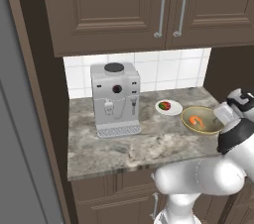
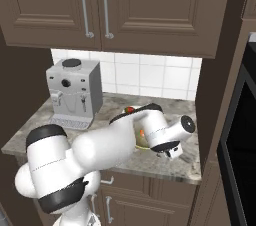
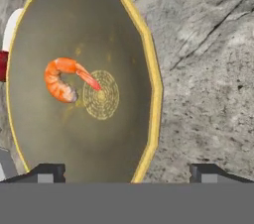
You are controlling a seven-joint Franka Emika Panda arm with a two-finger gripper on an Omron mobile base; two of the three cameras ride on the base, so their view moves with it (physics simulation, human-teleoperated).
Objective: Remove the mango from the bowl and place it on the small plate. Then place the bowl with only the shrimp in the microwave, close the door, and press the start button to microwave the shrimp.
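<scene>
Two fingertips of the wide-open, empty gripper point(image 3: 127, 172) straddle the bowl point(image 3: 149, 69) rim at the hand view's bottom; the shrimp point(image 3: 62, 77) lies upper left.

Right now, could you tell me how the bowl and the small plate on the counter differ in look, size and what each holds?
The bowl is olive-yellow with a raised rim, while the small plate is white and flat. The bowl is the larger of the two, and the small plate is plainly smaller. The bowl holds the curled orange shrimp, whereas the small plate carries the red mango. Both are round and rest on the stone counter, close beside each other.
</scene>
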